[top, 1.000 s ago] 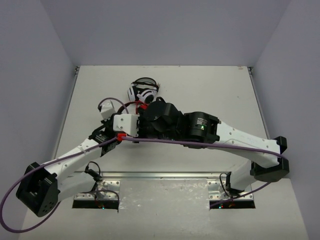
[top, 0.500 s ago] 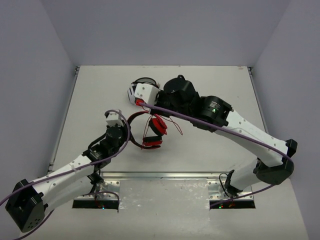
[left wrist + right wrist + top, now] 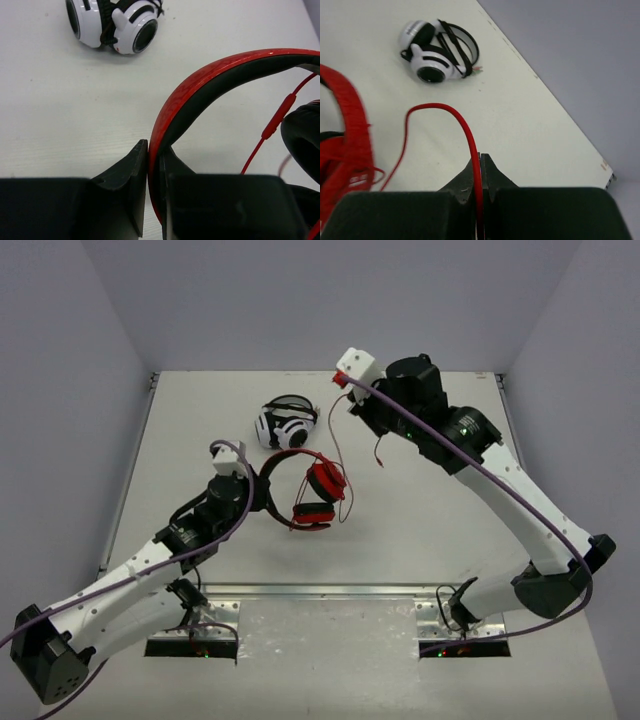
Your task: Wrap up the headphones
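Note:
The red headphones (image 3: 310, 490) are held up above the table's middle, headband arching left, ear cups to the right. My left gripper (image 3: 264, 486) is shut on the red headband (image 3: 210, 75), fingers either side of it (image 3: 155, 152). The thin red cable (image 3: 334, 445) rises from the ear cups to my right gripper (image 3: 347, 400), which is raised above the back of the table. In the right wrist view that gripper (image 3: 481, 160) is shut on the cable (image 3: 451, 112), which loops up and left toward the headband (image 3: 350, 110). A loose cable tail (image 3: 380, 450) hangs below the right gripper. The inline remote (image 3: 280, 112) shows on the cable.
White-and-black striped headphones (image 3: 285, 425) lie behind the red ones, also in the left wrist view (image 3: 115, 25) and the right wrist view (image 3: 432, 60). The table's back right edge (image 3: 545, 85) meets grey walls. A metal rail (image 3: 320, 590) runs along the near edge.
My right arm has swung from over the red headphones back and to the right, drawing the cable out. My left gripper keeps the headband and has shifted slightly right.

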`<action>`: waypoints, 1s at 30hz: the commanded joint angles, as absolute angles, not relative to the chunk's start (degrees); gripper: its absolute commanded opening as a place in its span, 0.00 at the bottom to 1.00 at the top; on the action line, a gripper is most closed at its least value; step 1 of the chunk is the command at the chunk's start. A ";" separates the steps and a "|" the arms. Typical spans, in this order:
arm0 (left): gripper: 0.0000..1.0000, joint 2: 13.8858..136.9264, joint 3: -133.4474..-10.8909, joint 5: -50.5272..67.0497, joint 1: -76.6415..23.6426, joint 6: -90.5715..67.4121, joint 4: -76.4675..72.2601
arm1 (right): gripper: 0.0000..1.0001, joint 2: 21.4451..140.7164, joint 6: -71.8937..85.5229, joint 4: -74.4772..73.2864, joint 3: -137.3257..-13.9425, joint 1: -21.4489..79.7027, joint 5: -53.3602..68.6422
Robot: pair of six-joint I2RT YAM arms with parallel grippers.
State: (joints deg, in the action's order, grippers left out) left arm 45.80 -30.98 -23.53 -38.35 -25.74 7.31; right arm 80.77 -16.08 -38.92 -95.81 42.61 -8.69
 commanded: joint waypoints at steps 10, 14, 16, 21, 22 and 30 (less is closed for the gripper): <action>0.00 41.05 -51.41 -16.45 -38.85 -32.34 35.41 | 0.08 77.78 -4.58 -29.19 -77.54 20.66 2.08; 0.00 42.53 -57.29 -14.68 -38.85 -32.52 41.46 | 0.36 78.31 -2.47 -27.43 -72.87 20.48 9.64; 0.00 43.50 -60.45 -15.73 -38.76 -32.61 44.02 | 0.60 77.79 -1.94 -28.20 -70.94 20.57 12.55; 0.00 45.26 -63.98 -16.00 -38.76 -32.17 46.67 | 0.94 75.59 -2.64 -30.58 -69.17 18.82 13.52; 0.00 45.35 -64.33 -15.74 -38.76 -32.17 46.76 | 0.94 75.24 -2.29 -30.59 -68.73 17.16 15.80; 0.00 45.70 -69.78 -17.14 -38.76 -31.64 48.51 | 0.95 62.95 16.13 4.09 -45.74 16.79 51.40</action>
State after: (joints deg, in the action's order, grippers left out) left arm 46.24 -65.19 -16.84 -38.35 -30.26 51.79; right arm 65.67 5.28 -14.15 -51.51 16.34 35.97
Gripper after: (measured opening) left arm 0.097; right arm 0.946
